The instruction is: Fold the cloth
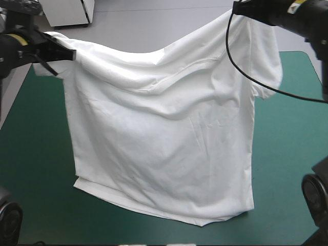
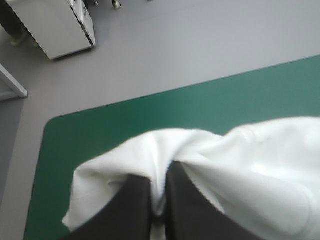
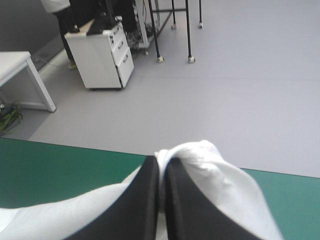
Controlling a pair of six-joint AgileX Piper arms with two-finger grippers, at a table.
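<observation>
Clamping the T-shirt (image 1: 164, 138), left fingers (image 2: 130, 210) and right fingers (image 3: 145, 205) hold it spread aloft.

I see the T-shirt (image 1: 164, 143) hanging spread wide above the tabletop (image 1: 292, 154), my left pincer (image 1: 69, 54) clamped on one shoulder, right pincer (image 1: 238, 7) on the other.

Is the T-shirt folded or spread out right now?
Spread: the T-shirt hangs as one open sheet between the left gripper and right gripper, each shut on a shoulder.
</observation>
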